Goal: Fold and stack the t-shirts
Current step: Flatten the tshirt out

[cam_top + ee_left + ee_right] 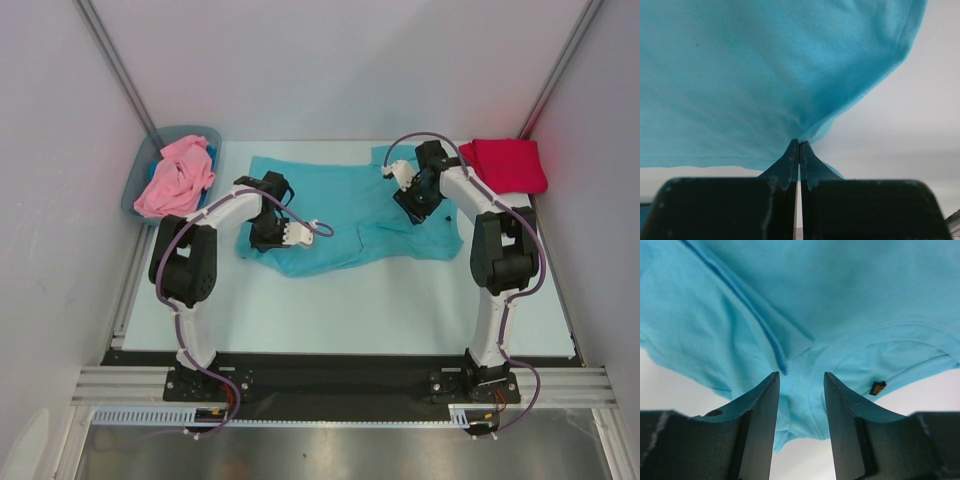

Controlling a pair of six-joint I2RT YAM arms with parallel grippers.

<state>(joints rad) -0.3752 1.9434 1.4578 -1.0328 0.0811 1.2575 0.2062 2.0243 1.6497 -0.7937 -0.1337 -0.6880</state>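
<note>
Two grippers work one teal shirt (pixel 350 200), and the risk sits mostly on my right side. My right gripper (pixel 801 377) has its jaws apart, with a ridge of cloth beside the collar between them and not visibly pinched. If they close shallow they may catch only the top layer, or nothing, and that side would drop when the fold begins. My left gripper (pixel 799 145) is clamped tight on a thin pinch of the same shirt. So small a bite could slip free under a pull, I judge, and a lift by one arm ahead of the other would twist the cloth and leave a crooked fold. The near edge of the shirt already lies rumpled in the overhead view, so creases could be pressed in. The shirt lies spread across the middle of the table between my arms. Its left part is at my left fingertips, where the cloth rises in a tent from the pinch. Its collar, with a small dark label (pixel 877 388), is just beyond my right fingertips. The red shirt (pixel 510 165) rests folded at the far right corner, well apart from both grippers. The pink shirt (pixel 177 178) lies heaped in the bin (pixel 133 195) at the far left, not yet folded.
</note>
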